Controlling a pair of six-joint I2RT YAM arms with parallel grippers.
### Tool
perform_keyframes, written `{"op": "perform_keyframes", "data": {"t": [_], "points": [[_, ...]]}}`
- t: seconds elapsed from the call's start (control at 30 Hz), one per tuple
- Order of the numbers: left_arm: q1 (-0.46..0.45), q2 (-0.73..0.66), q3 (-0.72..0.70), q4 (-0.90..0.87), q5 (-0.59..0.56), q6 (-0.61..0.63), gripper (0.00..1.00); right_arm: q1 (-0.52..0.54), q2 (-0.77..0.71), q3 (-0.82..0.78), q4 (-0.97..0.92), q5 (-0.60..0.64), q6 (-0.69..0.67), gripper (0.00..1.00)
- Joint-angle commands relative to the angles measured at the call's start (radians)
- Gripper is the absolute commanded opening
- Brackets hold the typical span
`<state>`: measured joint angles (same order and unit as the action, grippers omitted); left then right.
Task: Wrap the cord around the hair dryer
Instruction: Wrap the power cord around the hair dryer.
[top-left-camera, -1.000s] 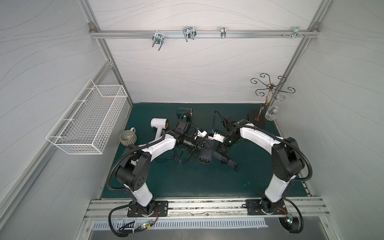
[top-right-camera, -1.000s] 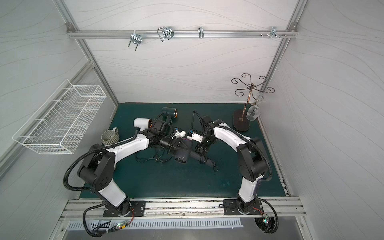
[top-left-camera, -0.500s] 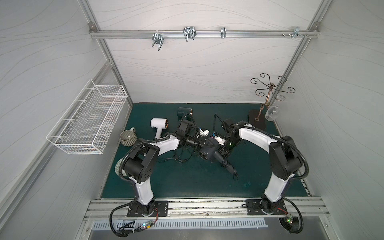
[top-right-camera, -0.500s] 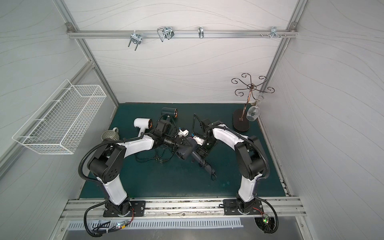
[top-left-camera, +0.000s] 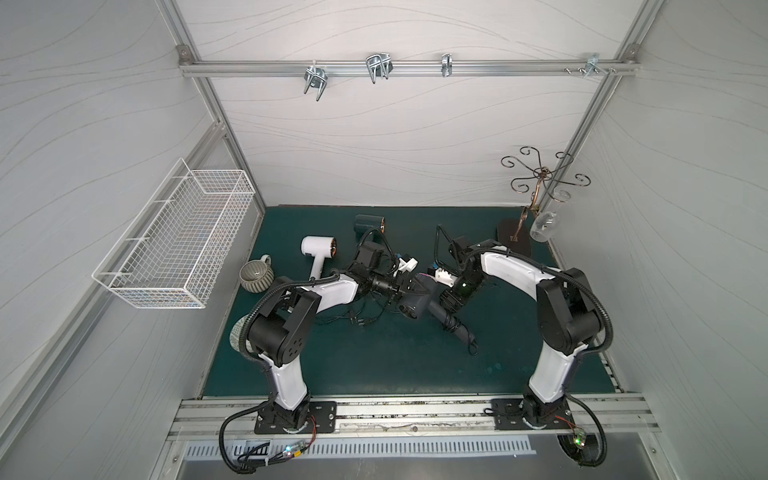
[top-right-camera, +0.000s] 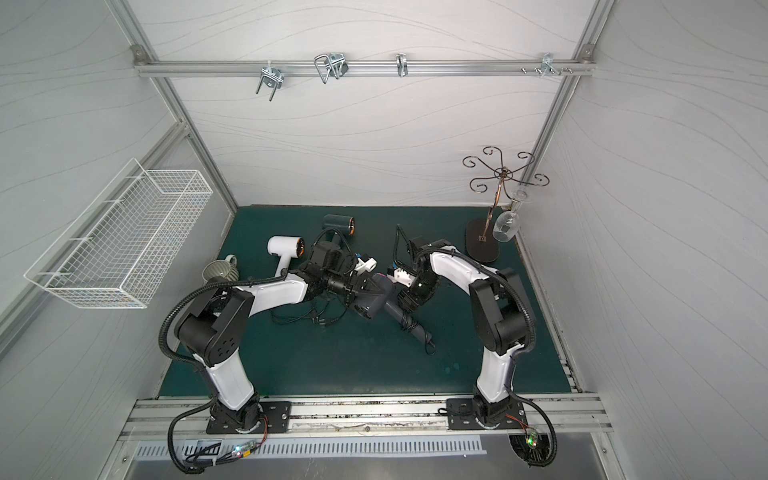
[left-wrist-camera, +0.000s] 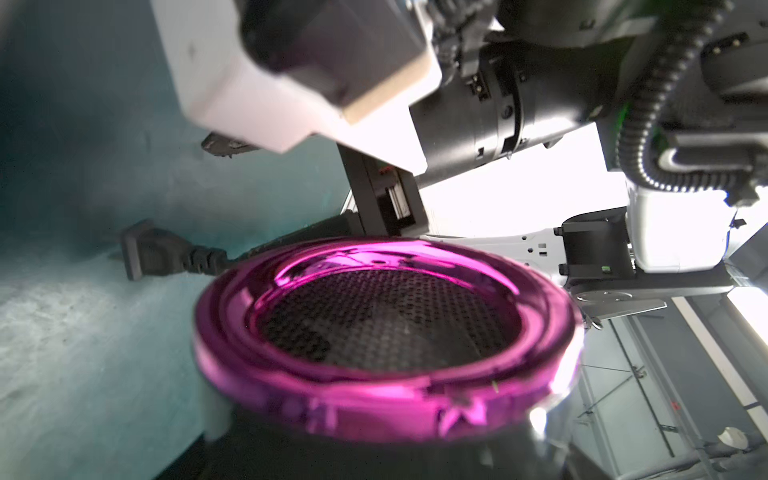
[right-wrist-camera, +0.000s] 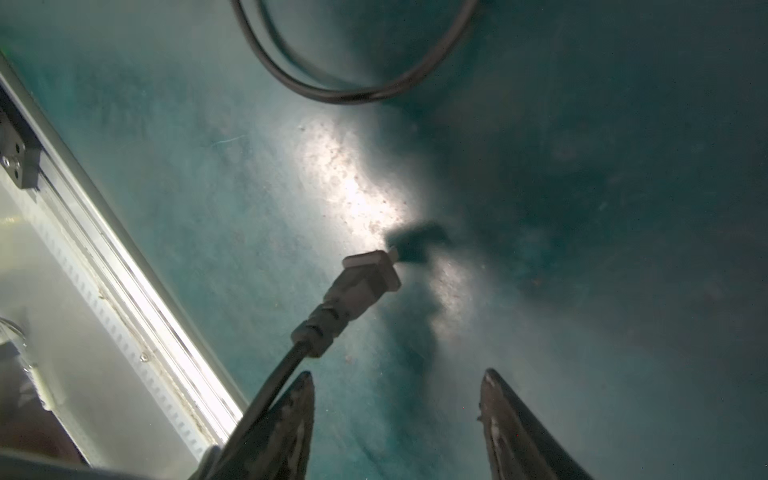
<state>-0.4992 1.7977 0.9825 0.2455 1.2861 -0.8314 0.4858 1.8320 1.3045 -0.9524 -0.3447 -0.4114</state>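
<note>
Clamping the left end effector (top-left-camera: 406, 286) on the barrel of the dark hair dryer (top-left-camera: 420, 300), with its pink rear ring and black mesh filling the left wrist view. Pointing the dryer's handle away from that end effector, slanting under the right end effector (right-wrist-camera: 397, 372). Holding the right end effector's fingers (right-wrist-camera: 299, 415) well apart and gripping nothing, showing only bare tabletop (top-left-camera: 374, 365) between them. Trailing the black cord (right-wrist-camera: 274, 386) along the outer side of one finger, touching or just beside it, impossible to tell which. Dangling the plug (right-wrist-camera: 368, 280) just beyond the fingertips, casting a shadow on the surface.

Working over a dark green tabletop inside white panelled walls. Lying to the left of the left end effector: a white dryer (top-left-camera: 318, 247), a mug (top-left-camera: 256, 277) and loose cords beneath the forearm. Standing well beyond the right end effector: a metal stand (top-left-camera: 536, 183) carrying a hanging wine glass (top-left-camera: 544, 226). Hanging on the wall at the left arm's side: a wire basket (top-left-camera: 178, 237).

Reaching both arms inward from the front rail, bending at raised elbows, nearly meeting at the dryer.
</note>
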Motion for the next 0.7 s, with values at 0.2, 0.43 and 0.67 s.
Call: {"op": "perform_keyframes", "data": {"t": [0.2,0.43,0.67], "points": [[-0.019,0.042,-0.022,0.486,0.047,-0.261,0.0,-0.033,0.017,0.012,-0.033,-0.022,0.033,0.66],[-0.028,0.151,-0.011,0.962,0.048,-0.641,0.0,-0.041,0.033,0.03,-0.046,-0.06,0.029,0.66],[-0.033,0.129,-0.026,0.87,0.057,-0.577,0.0,-0.082,0.002,0.023,-0.026,-0.01,0.064,0.7]]}}
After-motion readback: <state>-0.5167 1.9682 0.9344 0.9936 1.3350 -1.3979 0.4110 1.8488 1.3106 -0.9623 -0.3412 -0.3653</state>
